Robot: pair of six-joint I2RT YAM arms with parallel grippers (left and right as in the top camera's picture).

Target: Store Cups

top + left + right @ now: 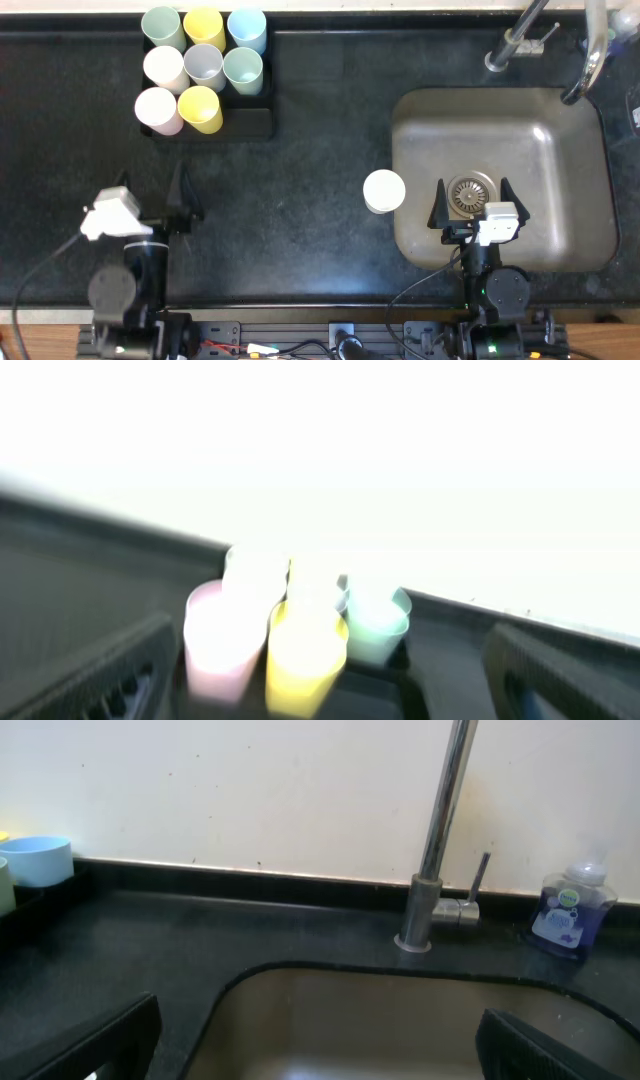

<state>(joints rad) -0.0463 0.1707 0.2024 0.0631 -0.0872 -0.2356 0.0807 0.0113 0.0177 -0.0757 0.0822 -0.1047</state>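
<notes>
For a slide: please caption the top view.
Eight cups stand in a tray; one white cup sits by the sink.

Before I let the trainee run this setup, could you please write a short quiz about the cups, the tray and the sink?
1. How many cups stand in the tray?
2. True or false: the loose white cup sits inside the sink.
3. The right claw is: A open; B shut on a cup.
Key: 1. Eight. 2. False; it is on the counter, beside the sink's left rim. 3. A.
</notes>
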